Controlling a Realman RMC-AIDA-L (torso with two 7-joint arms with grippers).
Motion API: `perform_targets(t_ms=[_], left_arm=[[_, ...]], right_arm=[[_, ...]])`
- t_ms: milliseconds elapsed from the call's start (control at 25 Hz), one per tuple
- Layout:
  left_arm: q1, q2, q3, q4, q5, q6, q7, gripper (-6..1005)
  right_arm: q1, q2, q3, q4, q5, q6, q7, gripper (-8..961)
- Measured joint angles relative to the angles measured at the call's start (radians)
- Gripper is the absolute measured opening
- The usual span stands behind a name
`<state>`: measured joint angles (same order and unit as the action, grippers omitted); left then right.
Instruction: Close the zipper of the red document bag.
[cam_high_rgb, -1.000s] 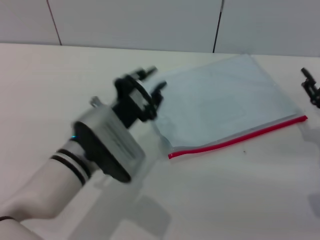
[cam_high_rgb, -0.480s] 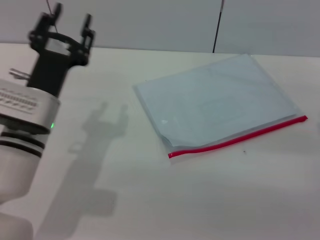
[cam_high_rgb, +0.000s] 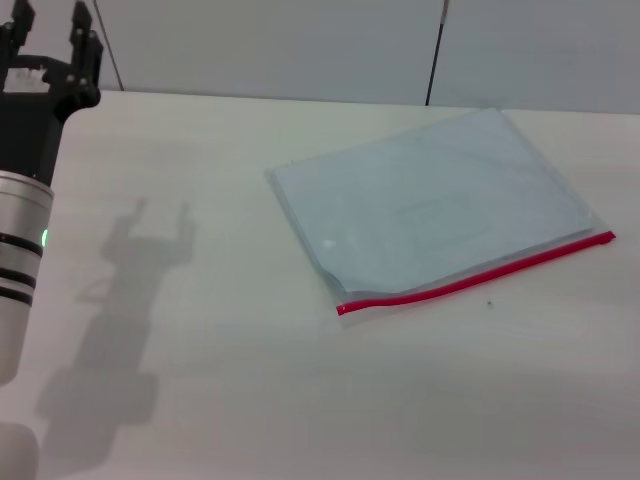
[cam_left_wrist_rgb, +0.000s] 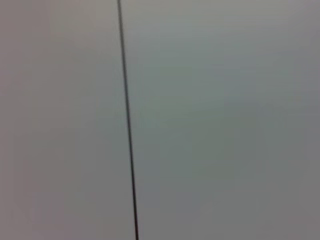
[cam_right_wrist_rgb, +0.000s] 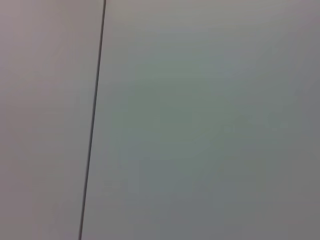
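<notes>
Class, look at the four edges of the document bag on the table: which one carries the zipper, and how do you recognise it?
The long edge nearest the camera: the zipper is a thin bright red strip there. The red document bag has pale, translucent edges elsewhere.

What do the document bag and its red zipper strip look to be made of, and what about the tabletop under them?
The red document bag looks like thin translucent plastic, pale blue and matte, with a lighter sheet showing faintly through. The zipper seems a narrow strip of bright red plastic, slightly wavy along the near edge. The table appears a smooth, pale, low-gloss laminate, though that is uncertain. The left pincer is raised far to the left.
</notes>
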<state>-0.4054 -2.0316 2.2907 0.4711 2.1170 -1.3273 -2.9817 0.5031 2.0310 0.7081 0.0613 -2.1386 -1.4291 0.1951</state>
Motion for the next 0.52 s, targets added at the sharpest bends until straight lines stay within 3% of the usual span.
perform_targets(t_ms=[520], left_arm=[[0.004,0.001,-0.006,-0.01,-0.022,-0.006,0.002,556]], right_arm=[[-0.005,0.002,0.004,-0.027,0.008,-0.001,0.015,596]])
